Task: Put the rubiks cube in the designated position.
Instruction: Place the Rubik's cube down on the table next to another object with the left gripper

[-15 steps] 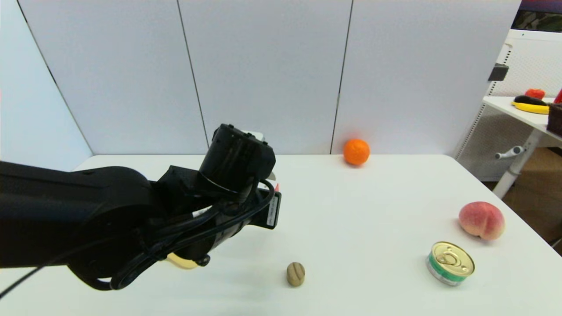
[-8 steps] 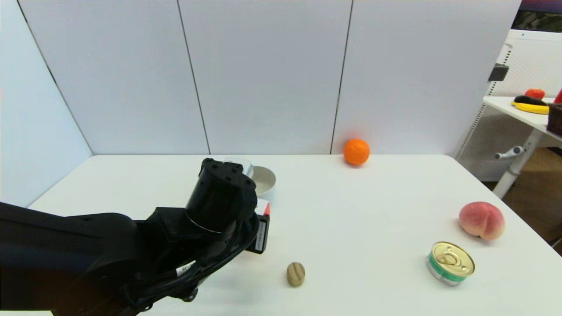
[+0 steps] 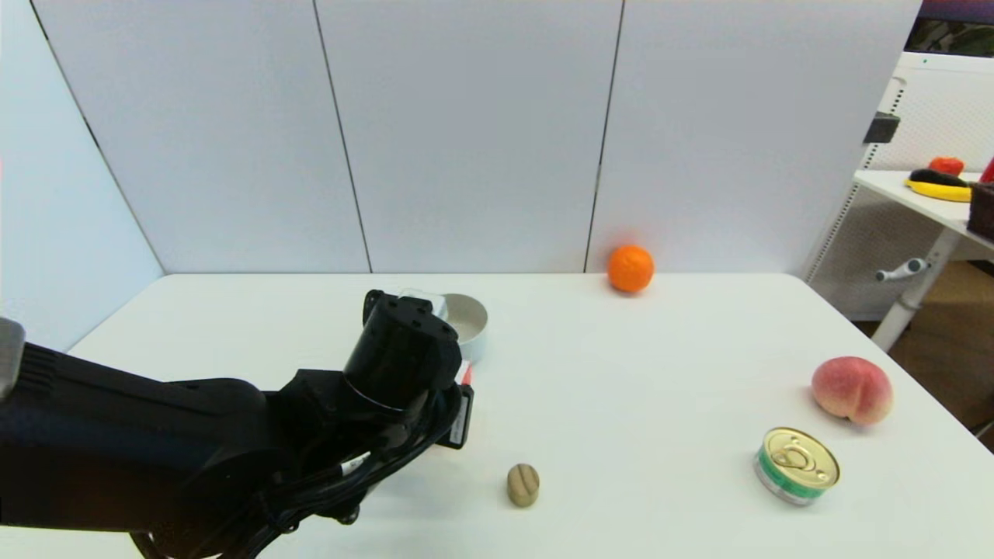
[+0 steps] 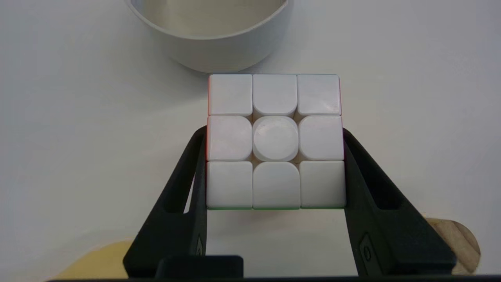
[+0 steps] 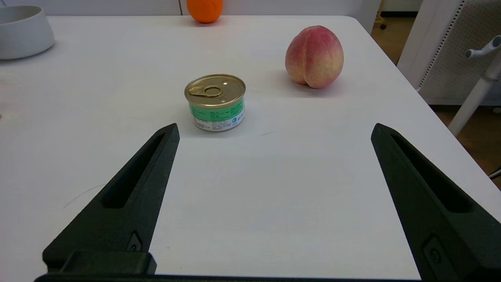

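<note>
My left gripper is shut on the rubiks cube, one black finger pressed against each side. The cube's all-white face points at the wrist camera, with a green edge and a red edge just showing. It sits low over the white table, just short of a grey bowl. In the head view the left wrist hides the cube except for a red sliver beside the bowl. My right gripper hangs open over the table's right part, holding nothing.
An orange lies at the back edge. A peach and a gold-lidded can sit at the right, and a small wooden nut-shaped piece at the front middle. A yellow object lies under the left wrist.
The left arm has come down and drawn back toward me with the cube, uncovering the grey bowl. In the last half second it shifted only slightly.
</note>
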